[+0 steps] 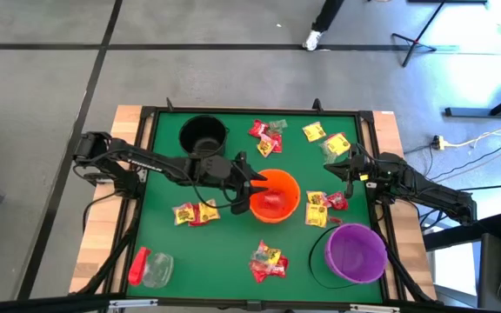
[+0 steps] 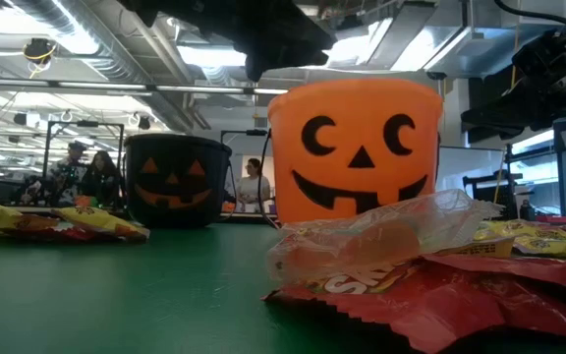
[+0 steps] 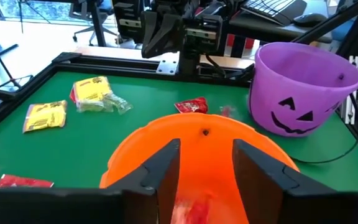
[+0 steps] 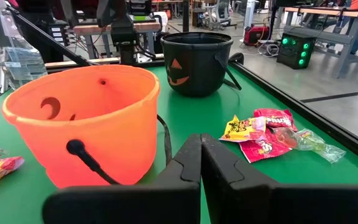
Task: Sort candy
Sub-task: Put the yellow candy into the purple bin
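With the left gripper held parted over the orange bucket and the right gripper shut and empty, light, crinkly, slippery candy was scattered over the table, best pinched mid-wrapper.

Bright overhead strip lights glare up there; nearest candy wrapper blurs, soft shadows on the bench.

Candy wrappers: crinkly glossy plastic film, one clear. Orange bucket smooth semi-gloss plastic; black bucket shinier plastic; purple bucket smooth plastic. Table surface matt green, felt-like, black metal frame, bare pale wood edges. Jar clear plastic, red cap. Left gripper fingers matt dark plastic.
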You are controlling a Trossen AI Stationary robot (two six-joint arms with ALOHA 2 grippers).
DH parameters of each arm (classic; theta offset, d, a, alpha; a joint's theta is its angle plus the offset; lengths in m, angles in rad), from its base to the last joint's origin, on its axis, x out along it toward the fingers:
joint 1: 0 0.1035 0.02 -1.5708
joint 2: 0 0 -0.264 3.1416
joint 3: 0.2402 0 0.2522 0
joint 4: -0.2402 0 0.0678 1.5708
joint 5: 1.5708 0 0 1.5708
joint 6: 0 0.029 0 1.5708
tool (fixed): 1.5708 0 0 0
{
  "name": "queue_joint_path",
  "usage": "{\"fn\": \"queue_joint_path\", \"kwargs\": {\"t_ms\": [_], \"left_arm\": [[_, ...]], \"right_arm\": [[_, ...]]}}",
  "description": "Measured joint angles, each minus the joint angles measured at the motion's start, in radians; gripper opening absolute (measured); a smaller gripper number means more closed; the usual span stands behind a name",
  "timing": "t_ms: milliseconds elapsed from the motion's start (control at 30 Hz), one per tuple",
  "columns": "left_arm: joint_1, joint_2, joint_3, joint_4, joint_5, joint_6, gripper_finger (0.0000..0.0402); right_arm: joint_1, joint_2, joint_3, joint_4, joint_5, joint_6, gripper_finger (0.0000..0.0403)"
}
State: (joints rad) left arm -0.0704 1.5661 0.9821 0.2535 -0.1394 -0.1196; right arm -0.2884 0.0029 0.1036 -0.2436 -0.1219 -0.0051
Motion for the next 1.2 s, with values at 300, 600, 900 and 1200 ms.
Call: {"fn": "queue_joint_path", "kwargs": {"t_ms": [300, 600, 900, 1200], "left_arm": [[-0.016, -0.007, 0.0, 0.006, -0.007, 0.052, 0.0142], [-0.016, -0.047, 0.002, -0.014, -0.034, 0.093, 0.0142], [-0.042, -0.251, 0.003, -0.545, -0.176, -0.03, 0.014], [-0.111, -0.224, -0.006, -1.132, -0.189, -0.4, 0.014]], "right_arm": [[0.0, 0.0, 0.0, 0.0, 0.0, 0.0, 0.0001], [0.0, 0.0, 0.0, 0.0, 0.0, 0.0, 0.0001], [0.0, 0.0, 0.0, -0.001, -0.001, 0.0, 0.0001], [0.0, 0.0, 0.0, 0.0, -0.002, 0.0, 0.0001]]}}
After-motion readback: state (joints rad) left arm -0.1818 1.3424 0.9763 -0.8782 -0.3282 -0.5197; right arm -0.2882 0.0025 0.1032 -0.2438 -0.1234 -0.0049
